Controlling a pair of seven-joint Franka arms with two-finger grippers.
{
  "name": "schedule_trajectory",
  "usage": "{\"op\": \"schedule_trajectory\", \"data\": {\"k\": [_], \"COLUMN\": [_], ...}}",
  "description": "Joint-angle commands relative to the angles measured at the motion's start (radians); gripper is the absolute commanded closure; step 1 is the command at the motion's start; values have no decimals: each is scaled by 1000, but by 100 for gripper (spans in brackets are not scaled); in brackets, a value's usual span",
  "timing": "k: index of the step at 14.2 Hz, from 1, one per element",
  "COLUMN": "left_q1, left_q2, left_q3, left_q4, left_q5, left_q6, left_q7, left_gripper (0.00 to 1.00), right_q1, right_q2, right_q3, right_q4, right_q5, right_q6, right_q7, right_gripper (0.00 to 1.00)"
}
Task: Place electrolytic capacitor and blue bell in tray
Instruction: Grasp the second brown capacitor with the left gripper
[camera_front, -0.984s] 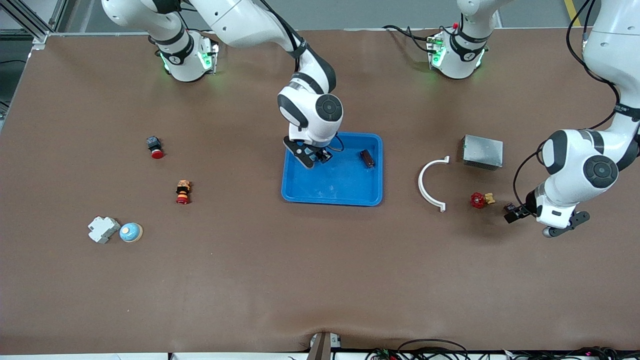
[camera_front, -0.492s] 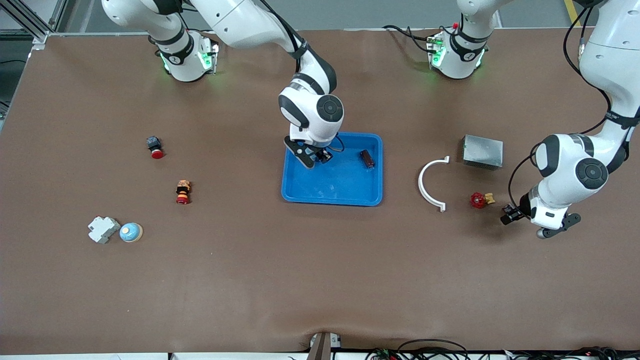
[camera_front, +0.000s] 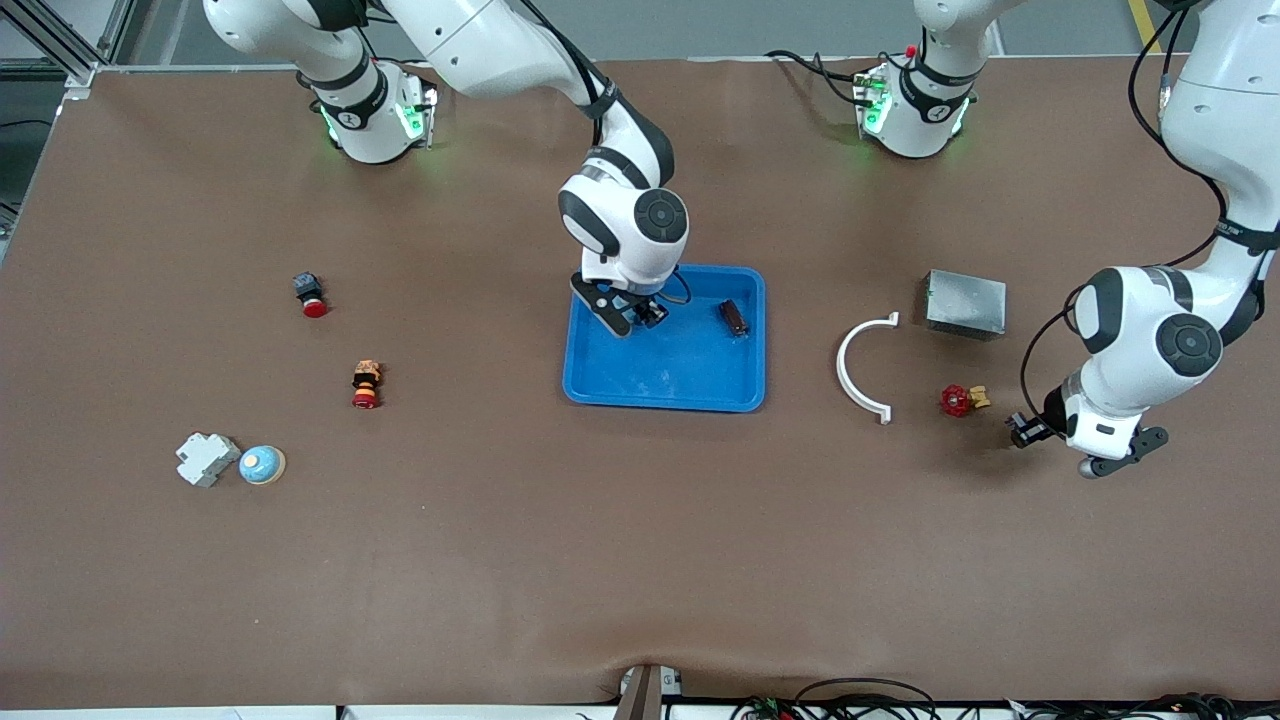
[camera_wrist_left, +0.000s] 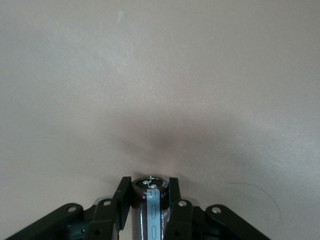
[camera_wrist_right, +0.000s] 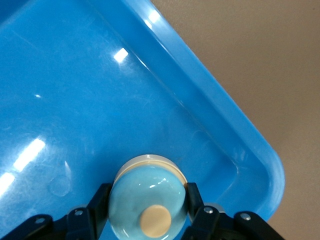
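Capacitor (camera_front: 735, 317) number 1 lies in my tray (camera_front: 600, 385), near the rim toward my left arm's end. Front view also shows my right gripper (camera_front: 632, 312) over the tray and a bell (camera_front: 262, 464) on the table beside a white block (camera_front: 206, 458). Left wrist view: my left gripper (camera_wrist_left: 150, 200) is clamped on a 2nd capacitor (camera_wrist_left: 148, 210) above bare table. Right wrist view: my right gripper (camera_wrist_right: 149, 202) grips a blue bell (camera_wrist_right: 148, 202) over the tray's corner.

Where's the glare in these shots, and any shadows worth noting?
Right wrist view: bright white glare streaks on the tray floor, beside the blue bell. Left wrist view: a soft dark shadow on the table ahead of the electrolytic capacitor. Front view: even light.
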Motion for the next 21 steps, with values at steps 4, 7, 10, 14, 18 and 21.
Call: {"op": "schedule_trajectory", "data": {"k": [4, 7, 10, 14, 18, 21], "left_q1": [0, 0, -10, -91, -140, -172], "left_q2": [-69, -85, -80, -72, -71, -69], "left_q3": [-64, -105, -177, -215, -215, -215], "left_q4": [32, 76, 109, 171, 207, 213], "left_q5": [13, 11, -25, -27, -28, -36], "left_q6": [-140, -237, -252, -356, -409, -421], "left_q7": [-19, -19, -172, -390, -520, -571], "left_gripper": [100, 100, 100, 100, 100, 100], "right_q1": [13, 37, 37, 37, 37, 36], "right_q2": [22, 27, 27, 27, 27, 27], "right_q3": [-10, -12, -12, -12, -12, -12], "right_q4": [23, 23, 23, 23, 23, 24], "right_q5": [13, -2, -4, -4, -4, -5], "right_q6": [-1, -1, -3, -3, -4, -4], "right_q7": [20, 52, 52, 52, 50, 47], "right_gripper": [68, 0, 0, 0, 0, 0]}}
